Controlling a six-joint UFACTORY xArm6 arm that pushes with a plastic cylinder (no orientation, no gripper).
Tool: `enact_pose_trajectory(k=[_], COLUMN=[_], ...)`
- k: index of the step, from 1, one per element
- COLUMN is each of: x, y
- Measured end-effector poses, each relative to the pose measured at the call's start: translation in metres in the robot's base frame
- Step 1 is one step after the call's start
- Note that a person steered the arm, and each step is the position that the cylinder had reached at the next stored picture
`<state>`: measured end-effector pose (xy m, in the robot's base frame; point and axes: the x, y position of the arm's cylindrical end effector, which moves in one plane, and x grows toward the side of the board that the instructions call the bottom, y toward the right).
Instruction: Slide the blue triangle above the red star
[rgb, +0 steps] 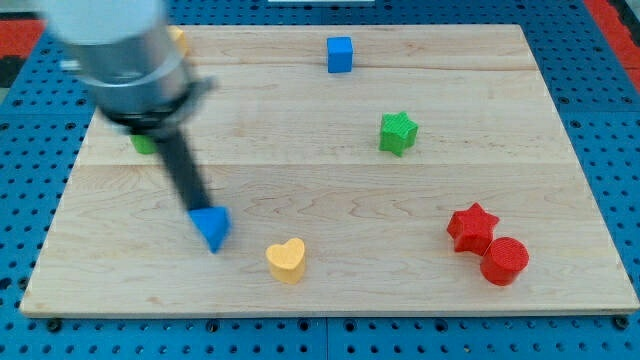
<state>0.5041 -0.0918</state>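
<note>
The blue triangle (212, 227) lies on the wooden board at the view's lower left. My tip (197, 209) rests against the triangle's upper-left edge; the dark rod rises from there toward the view's top left. The red star (472, 227) lies at the view's lower right, far to the right of the triangle.
A red cylinder (504, 261) touches the red star's lower right. A yellow heart (287, 260) lies just right of and below the triangle. A green star (397, 132) and a blue cube (340, 54) lie further up. A green block (145, 143) and a yellow block (179, 39) are partly hidden behind the arm.
</note>
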Motion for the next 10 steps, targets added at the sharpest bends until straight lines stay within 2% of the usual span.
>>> enact_pose_trajectory(k=[1, 2, 3, 4, 5, 7, 8, 9, 10], x=[0.004, 0.024, 0.054, 0.030, -0.005, -0.014, -0.023, -0.083, -0.156], y=[-0.037, -0.105, -0.067, 0.025, 0.044, 0.186, 0.189, 0.250, 0.273])
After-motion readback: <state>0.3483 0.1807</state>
